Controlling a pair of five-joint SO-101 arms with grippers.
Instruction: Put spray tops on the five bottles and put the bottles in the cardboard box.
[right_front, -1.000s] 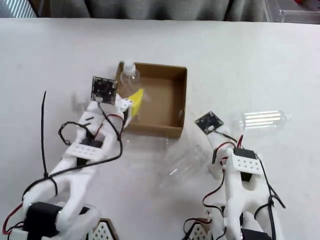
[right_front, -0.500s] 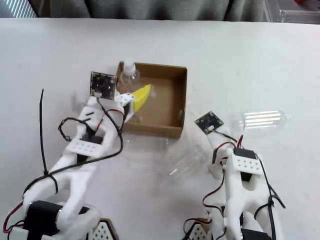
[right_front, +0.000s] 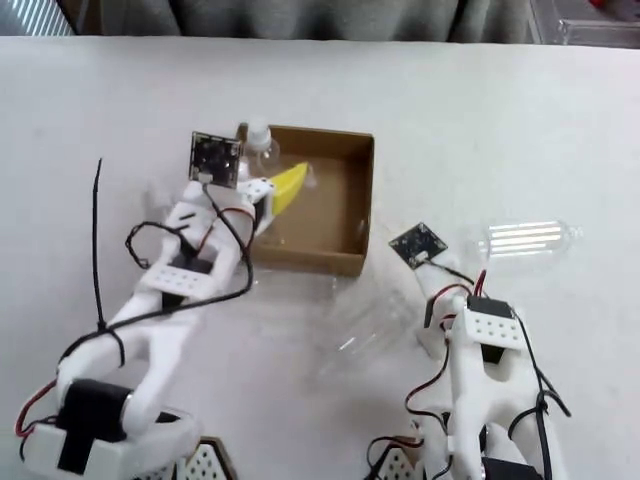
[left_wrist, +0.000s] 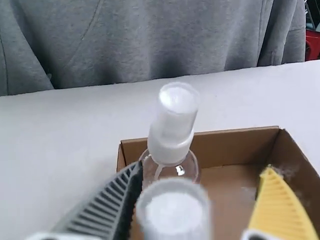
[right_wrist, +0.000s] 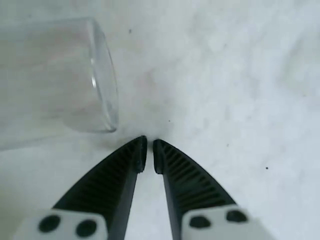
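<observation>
Swung forward since a second ago, the left arm now reaches over the near-left corner of the cardboard box (right_front: 310, 262), its yellow finger (right_front: 287, 186) farther across the rim than before, while the right arm has not stirred. The left end effector (left_wrist: 202, 175) stands wide open around a capped bottle (left_wrist: 172, 212), whose white spray top sits upright between the ribbed grey finger (left_wrist: 107, 210) and the yellow one; it is no longer gripping the bottle's body. Just beyond its fingertips a standing bottle (left_wrist: 172, 125), already fitted with a spray top, occupies the far corner of the box. The right end effector (right_wrist: 149, 150) rests low over the desk (right_front: 480, 120), closed to a sliver with nothing in its grasp, and a clear bottle (right_wrist: 55, 75) lies on its side with its base just beside the tips. The step in hand looks to be boxing the second finished bottle. The next move likely calls for drawing back clear of the rim without knocking either bottle over; at least one bottle outside the box awaits handling.
</observation>
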